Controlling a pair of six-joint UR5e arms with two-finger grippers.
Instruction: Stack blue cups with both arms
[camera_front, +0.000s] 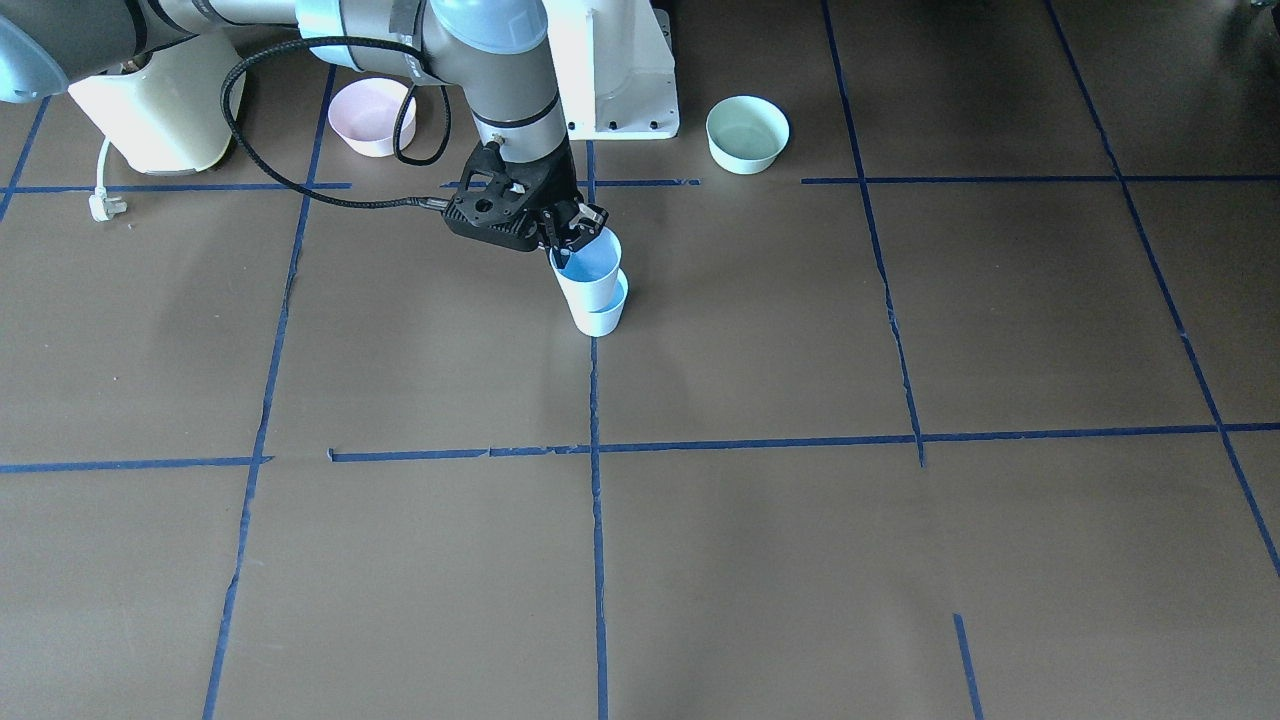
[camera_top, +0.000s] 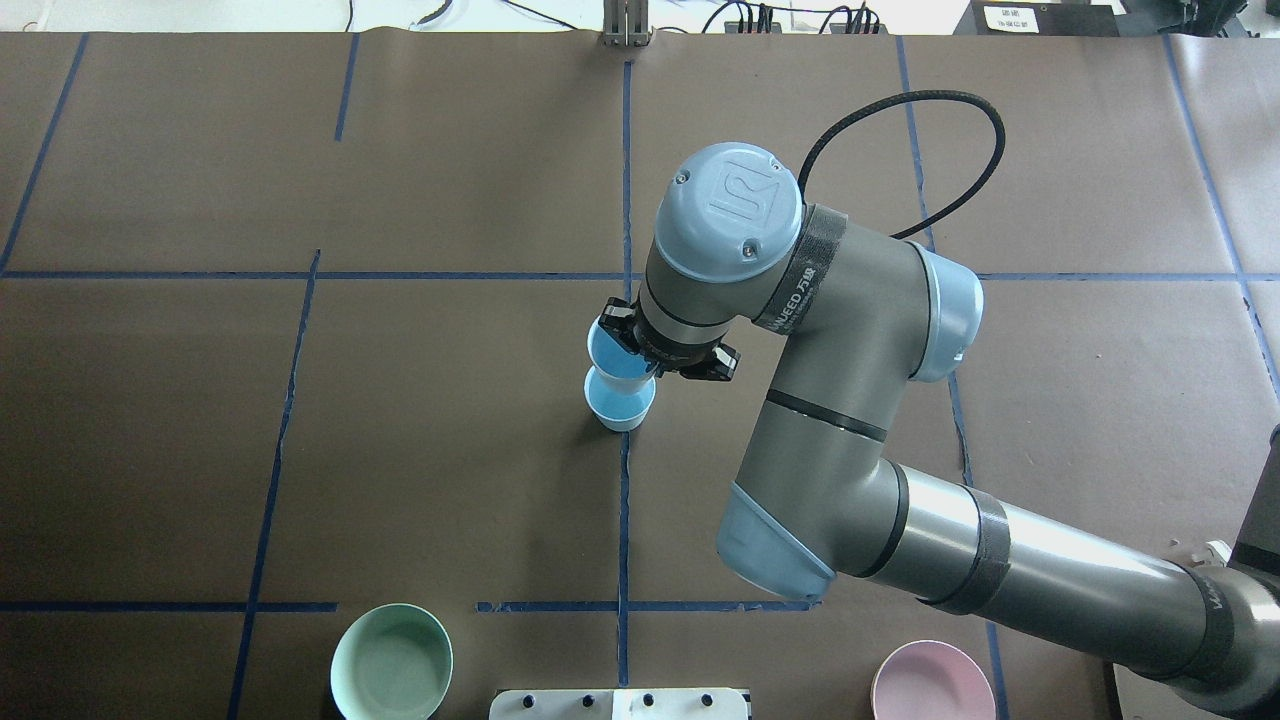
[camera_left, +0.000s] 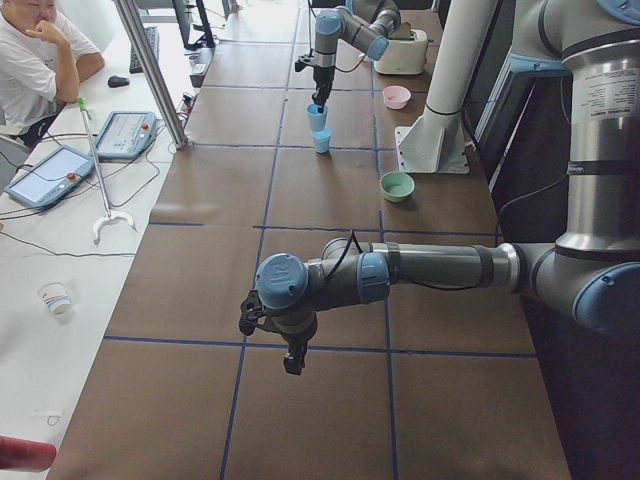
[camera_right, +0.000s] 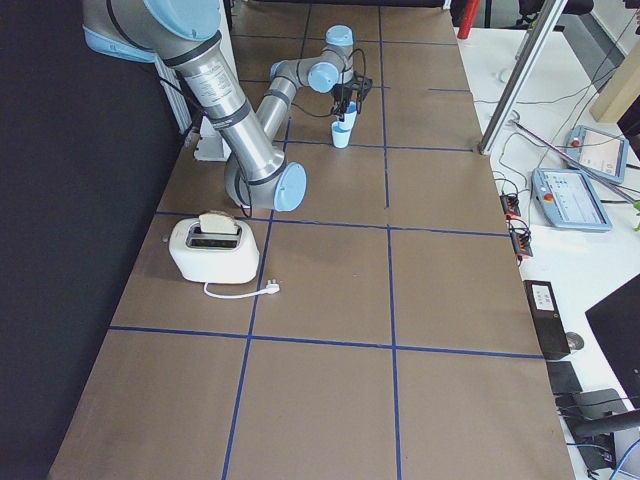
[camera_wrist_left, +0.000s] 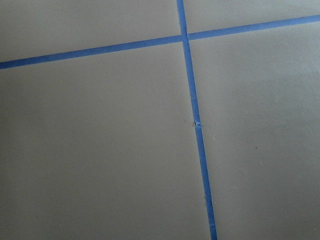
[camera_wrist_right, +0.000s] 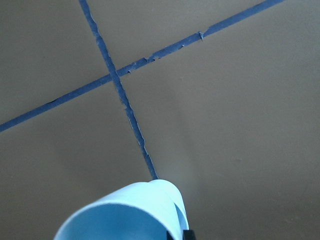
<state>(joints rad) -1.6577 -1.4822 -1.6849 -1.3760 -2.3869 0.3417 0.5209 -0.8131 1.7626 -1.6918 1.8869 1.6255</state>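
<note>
Two pale blue cups are near the table's middle. The lower blue cup (camera_front: 603, 316) (camera_top: 620, 404) stands upright on the table. My right gripper (camera_front: 572, 232) (camera_top: 627, 338) is shut on the rim of the upper blue cup (camera_front: 588, 272) (camera_top: 612, 358), which hangs slightly tilted with its base at the lower cup's mouth. That cup's rim (camera_wrist_right: 125, 212) fills the bottom of the right wrist view. My left gripper (camera_left: 293, 361) hovers over bare table far from the cups, seen only in the exterior left view. I cannot tell whether it is open or shut.
A mint-green bowl (camera_front: 747, 133) (camera_top: 392, 662) and a pale pink bowl (camera_front: 372, 116) (camera_top: 933, 682) flank the white pedestal (camera_front: 620, 70). A cream toaster (camera_front: 160, 100) with its cord sits past the pink bowl. An operator (camera_left: 40, 60) sits beyond the table's far side.
</note>
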